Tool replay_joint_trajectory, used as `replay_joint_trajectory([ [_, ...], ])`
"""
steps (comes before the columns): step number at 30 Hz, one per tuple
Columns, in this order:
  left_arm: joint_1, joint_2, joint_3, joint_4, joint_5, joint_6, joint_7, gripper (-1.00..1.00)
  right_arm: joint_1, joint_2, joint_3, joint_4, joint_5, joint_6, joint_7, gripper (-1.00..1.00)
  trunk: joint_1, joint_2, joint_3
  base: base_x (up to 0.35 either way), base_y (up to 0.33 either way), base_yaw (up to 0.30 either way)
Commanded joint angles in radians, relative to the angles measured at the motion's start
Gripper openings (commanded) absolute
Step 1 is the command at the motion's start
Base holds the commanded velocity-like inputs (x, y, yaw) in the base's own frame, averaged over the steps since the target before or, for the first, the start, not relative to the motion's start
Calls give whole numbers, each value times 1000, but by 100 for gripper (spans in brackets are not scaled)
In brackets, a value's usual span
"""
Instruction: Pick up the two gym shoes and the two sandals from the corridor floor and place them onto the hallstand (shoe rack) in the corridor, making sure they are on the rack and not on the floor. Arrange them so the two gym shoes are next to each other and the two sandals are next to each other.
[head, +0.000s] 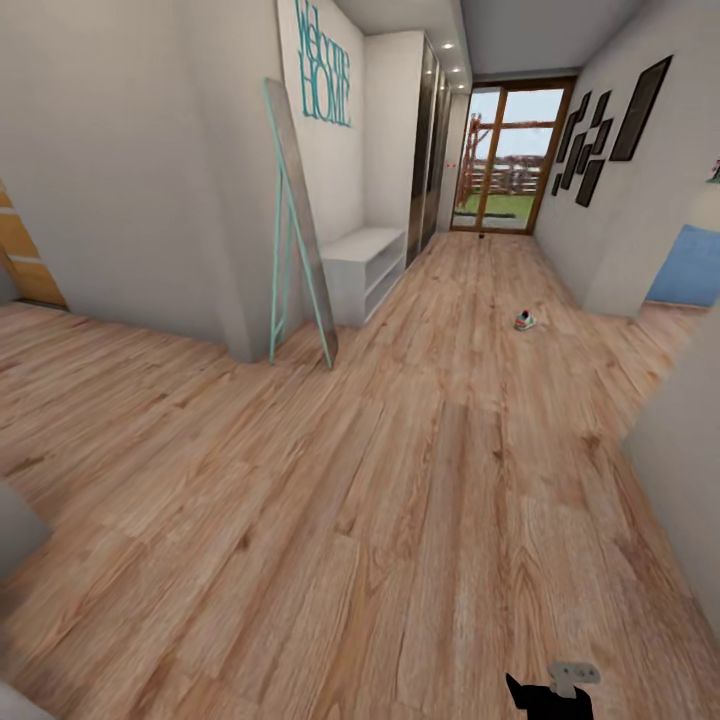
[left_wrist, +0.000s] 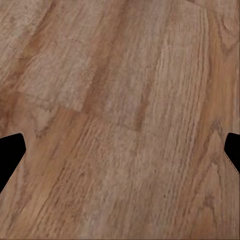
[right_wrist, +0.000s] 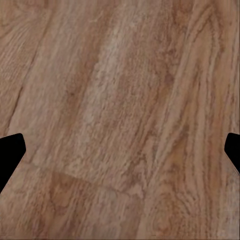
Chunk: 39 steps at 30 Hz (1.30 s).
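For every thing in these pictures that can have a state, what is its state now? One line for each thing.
White, green and red gym shoe: lying alone on the wood-plank corridor floor, far ahead, not on any rack.
White low bench with open shelves: shelves look empty, against the left wall.
Teal-framed tall mirror: tilted, leaning on the wall corner.
Left gripper: open, empty, over bare floor.
Right gripper: open, empty, over bare floor.

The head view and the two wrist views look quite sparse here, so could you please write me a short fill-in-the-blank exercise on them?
1. The gym shoe lies on the corridor ____.
2. The white bench stands against the ____ wall in the head view.
3. A tall teal-framed ____ leans on the wall corner near the bench.
4. The left gripper and right gripper both have their fingers spread ____ over bare planks.

Missing words: floor; left; mirror; open
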Motion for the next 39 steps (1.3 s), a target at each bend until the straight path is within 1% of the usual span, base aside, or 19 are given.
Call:
replay_joint_trajectory([
  [1, -1, 0, 3, 1, 9, 3, -10, 100, -1, -1, 9, 2, -10, -3, 5, 100, 0, 0, -1, 336, 0, -5],
  [26, -1, 0, 3, 1, 10, 3, -10, 100, -1, -1, 8, 1, -10, -2, -3, 100, 0, 0, -1, 336, 0, -6],
  [31, -1, 0, 3, 1, 10, 3, -10, 100, -1, -1, 8, 1, -10, -2, -2, 100, 0, 0, -1, 336, 0, -173],
  [39, -1, 0, 3, 1, 10, 3, -10, 100, -1, -1, 8, 0, -10, -2, -2, 100, 0, 0, -1, 336, 0, -249],
])
